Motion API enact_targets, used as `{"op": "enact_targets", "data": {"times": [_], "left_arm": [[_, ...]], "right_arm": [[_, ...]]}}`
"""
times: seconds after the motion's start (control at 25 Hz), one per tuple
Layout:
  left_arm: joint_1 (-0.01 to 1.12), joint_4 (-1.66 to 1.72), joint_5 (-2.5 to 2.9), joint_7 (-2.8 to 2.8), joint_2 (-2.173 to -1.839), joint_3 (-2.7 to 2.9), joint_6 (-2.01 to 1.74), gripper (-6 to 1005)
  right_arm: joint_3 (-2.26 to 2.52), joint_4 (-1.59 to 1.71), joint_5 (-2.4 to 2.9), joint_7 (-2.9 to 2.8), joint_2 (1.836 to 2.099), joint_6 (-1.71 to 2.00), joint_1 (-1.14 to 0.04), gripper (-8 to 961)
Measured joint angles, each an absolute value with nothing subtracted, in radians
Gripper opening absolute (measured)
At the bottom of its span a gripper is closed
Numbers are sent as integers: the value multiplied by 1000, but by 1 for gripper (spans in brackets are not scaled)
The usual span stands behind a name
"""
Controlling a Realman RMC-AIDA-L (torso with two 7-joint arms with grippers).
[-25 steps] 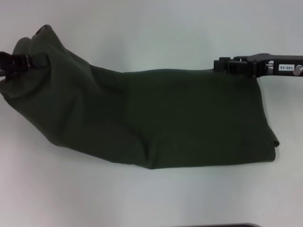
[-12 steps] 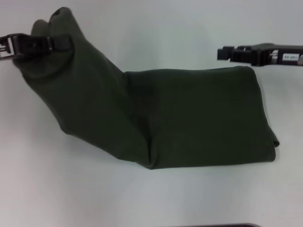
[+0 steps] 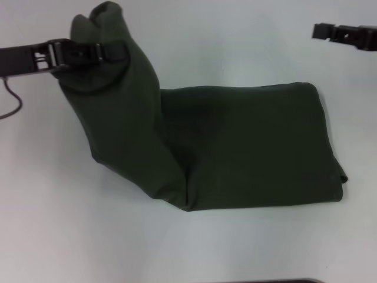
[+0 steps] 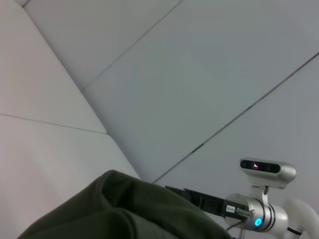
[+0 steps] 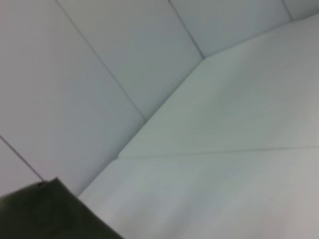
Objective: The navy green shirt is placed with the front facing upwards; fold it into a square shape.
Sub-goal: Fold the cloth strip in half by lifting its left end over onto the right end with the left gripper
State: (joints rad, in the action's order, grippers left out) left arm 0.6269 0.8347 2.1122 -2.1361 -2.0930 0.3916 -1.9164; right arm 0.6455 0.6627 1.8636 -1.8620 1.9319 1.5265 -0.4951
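Folded navy green shirt [image 3: 235, 147], plain side up, left end raised.

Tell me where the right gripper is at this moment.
In the head view the right gripper hangs at the far right, above the table, beyond the folded navy green shirt and clear of it.

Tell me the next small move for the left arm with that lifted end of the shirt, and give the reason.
Probably carry the left end effector across toward the robot's right and lower it over the flat half of the navy green shirt. It is shut on the raised end, which stands up off the table, unfolded. The right end effector is clear of the cloth, out of the way.
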Motion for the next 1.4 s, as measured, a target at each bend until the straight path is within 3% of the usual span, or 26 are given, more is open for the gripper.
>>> {"op": "enact_targets", "data": {"times": [0.4,1.4], "left_arm": [[665,789,2099,-2095,-2164,401,-1892,159],[787,354,2018,-1883,-2170,489,-1694,170]], "right_arm": [[560,697,1865,-1865,1911,1588,-471,351],[552,736,1869,-1878,1897,1685,-449,352]]}}
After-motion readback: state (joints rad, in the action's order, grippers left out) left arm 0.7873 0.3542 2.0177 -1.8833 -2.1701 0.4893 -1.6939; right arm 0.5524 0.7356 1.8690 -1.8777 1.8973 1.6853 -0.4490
